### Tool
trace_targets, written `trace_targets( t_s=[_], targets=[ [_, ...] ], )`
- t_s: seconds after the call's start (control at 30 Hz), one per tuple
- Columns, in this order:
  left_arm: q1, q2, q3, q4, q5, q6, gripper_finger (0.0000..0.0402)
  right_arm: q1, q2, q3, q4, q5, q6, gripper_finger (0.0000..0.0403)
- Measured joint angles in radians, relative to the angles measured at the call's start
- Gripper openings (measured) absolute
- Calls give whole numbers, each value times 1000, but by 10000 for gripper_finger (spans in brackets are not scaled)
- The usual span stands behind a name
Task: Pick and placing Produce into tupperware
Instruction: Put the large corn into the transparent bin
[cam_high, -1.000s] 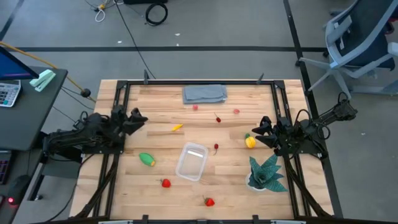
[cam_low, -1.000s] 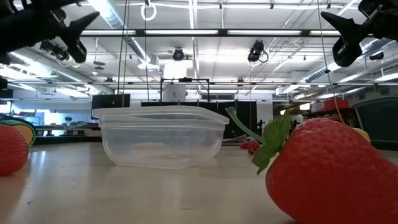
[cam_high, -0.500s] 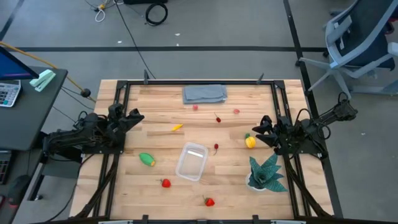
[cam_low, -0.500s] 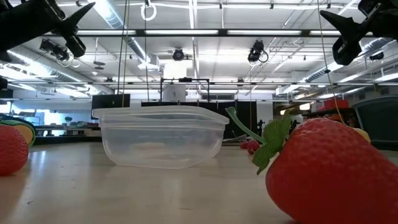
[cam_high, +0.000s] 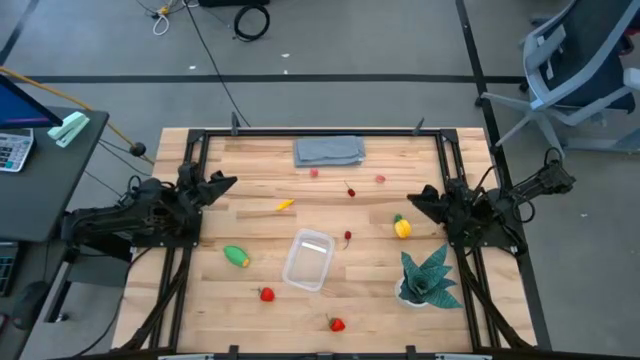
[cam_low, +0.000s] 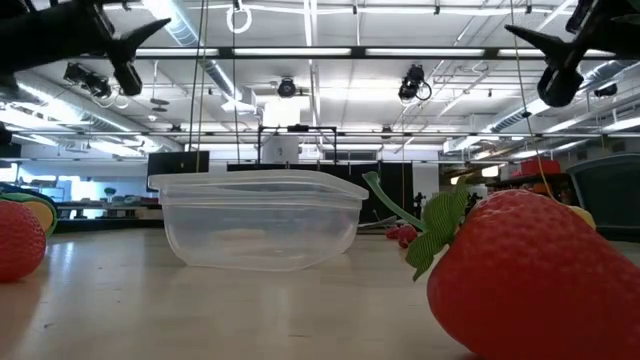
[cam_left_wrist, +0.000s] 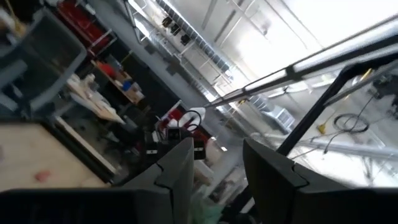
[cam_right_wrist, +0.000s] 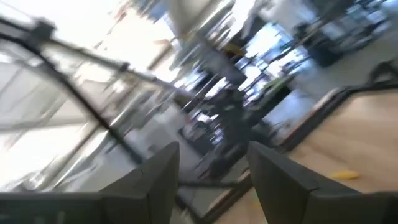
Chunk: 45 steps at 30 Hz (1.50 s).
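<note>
The clear tupperware (cam_high: 307, 259) (cam_low: 258, 230) sits on its base mid-table. Loose produce lies around it: a green oblong (cam_high: 236, 256), a yellow fruit with a green top (cam_high: 402, 228), a yellow sliver (cam_high: 285, 205), strawberries (cam_high: 266, 294) (cam_high: 337, 324) (cam_low: 530, 275) and cherries (cam_high: 347, 238) (cam_high: 350, 190). My left gripper (cam_high: 222, 183) (cam_low: 150, 55) (cam_left_wrist: 214, 155) hovers open over the table's left side. My right gripper (cam_high: 413, 197) (cam_low: 530, 62) (cam_right_wrist: 214, 162) hovers open well above and beside the yellow fruit. Both are raised and hold nothing.
A folded grey cloth (cam_high: 329, 150) lies at the far edge. A green spiky potted plant (cam_high: 428, 277) stands near the right arm. Two small pink-red pieces (cam_high: 313, 172) (cam_high: 380, 180) lie near the cloth. A black frame (cam_high: 300, 131) borders the table.
Both grippers have risen slightly and tipped their fingers upward while staying open. The left one drew back a little toward the left edge, then came forward again. The produce and the tupperware have stayed where they were.
</note>
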<state>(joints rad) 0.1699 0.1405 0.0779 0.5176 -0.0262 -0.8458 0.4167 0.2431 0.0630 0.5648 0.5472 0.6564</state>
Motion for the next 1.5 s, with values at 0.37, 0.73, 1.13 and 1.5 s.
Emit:
trace_targets(
  t_s=[0.37, 0.73, 1.13, 1.5],
  targets=[
    [0, 345, 688, -747, 80, 407, 158, -90, 187, 418, -316, -99, -210, 215],
    [-39, 778, 1258, -1608, 121, 605, 173, -194, 667, 966, -1187, -62, -212, 265],
    [-214, 1111, 1268, -1986, 130, 941, 176, -326, 989, 1159, -1204, -50, -191, 265],
    [-353, 1338, 1146, -1931, 243, 1075, 172, -394, 1038, 1175, -1209, -53, 2, 261]
  ],
)
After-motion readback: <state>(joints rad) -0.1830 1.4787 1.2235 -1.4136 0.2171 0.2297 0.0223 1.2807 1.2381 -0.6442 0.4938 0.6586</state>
